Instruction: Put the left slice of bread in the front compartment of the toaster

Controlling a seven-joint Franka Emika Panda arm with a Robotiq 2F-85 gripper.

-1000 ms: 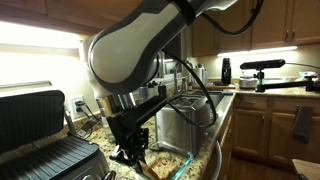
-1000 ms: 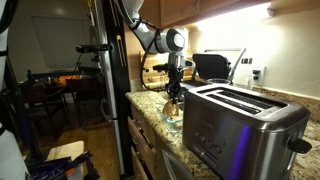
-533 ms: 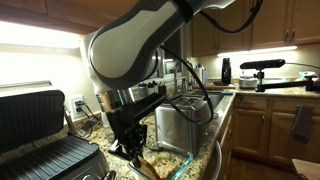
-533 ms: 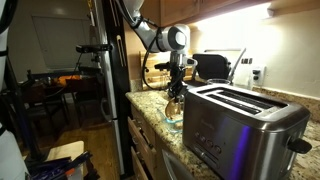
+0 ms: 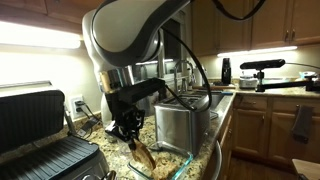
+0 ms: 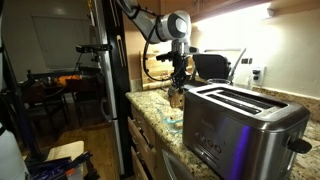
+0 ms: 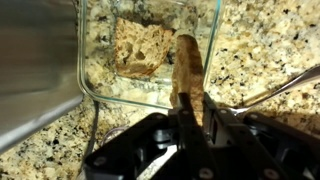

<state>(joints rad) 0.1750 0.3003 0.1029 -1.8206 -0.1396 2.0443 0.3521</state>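
Observation:
My gripper [image 7: 187, 103] is shut on a tan-brown slice of bread [image 7: 188, 66] and holds it edge-on above a clear glass dish [image 7: 205, 45]. A second slice [image 7: 140, 48] lies flat inside the dish. In an exterior view the gripper [image 5: 131, 133] hangs with the slice [image 5: 143, 155] below it, beside the steel toaster [image 5: 178, 122]. In an exterior view the gripper [image 6: 177, 82] holds the slice [image 6: 176, 98] just left of the toaster [image 6: 238, 125], whose top slots show.
A black ribbed contact grill [image 5: 40, 135] stands open on the granite counter [image 7: 260, 50]. Cables [image 7: 280, 85] cross the counter. A metal handle lies by the dish. Wooden cabinets [image 5: 262, 120] run along the far side.
The gripper has risen with the bread slice in it, lifting the slice up out of the glass dish. The second slice stays in the dish.

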